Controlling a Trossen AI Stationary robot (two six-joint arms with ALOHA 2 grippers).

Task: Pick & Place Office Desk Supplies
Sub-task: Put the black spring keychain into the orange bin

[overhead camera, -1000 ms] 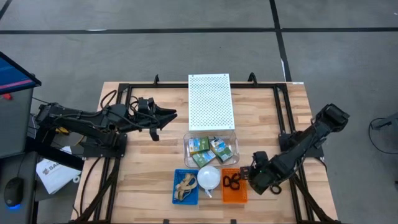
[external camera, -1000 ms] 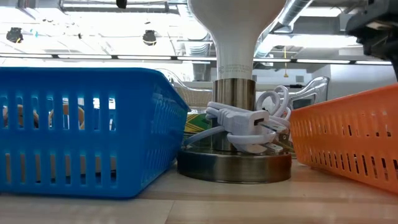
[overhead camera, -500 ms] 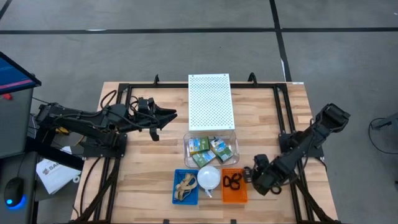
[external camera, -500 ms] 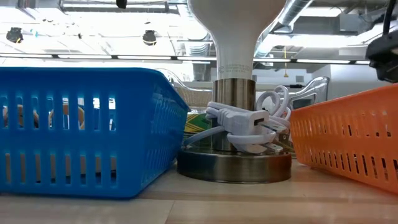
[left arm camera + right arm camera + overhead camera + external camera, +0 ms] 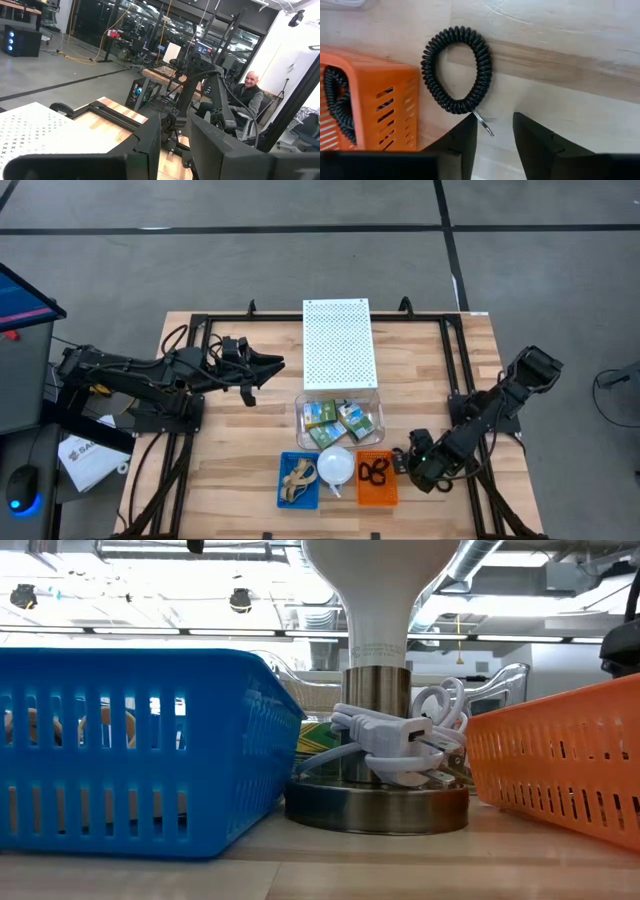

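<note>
The left tool [image 5: 268, 366] waits over the table's [image 5: 230, 450] far-left area, its fingers narrowly parted and empty. Right of the blue basket [image 5: 298, 481] and the orange basket [image 5: 376, 480], a black coiled loop [image 5: 457, 70] lies on the wood just outside the orange wall. The right tool [image 5: 492, 131] hangs above it, half parted, empty (a thin metal clip trails from the coil). Best centred over one strand before closing.

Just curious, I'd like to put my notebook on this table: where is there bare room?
Bare wood lies between the left pincer and the blue basket. It is crowded around the clear tray, lamp, orange basket and right pincer.
</note>
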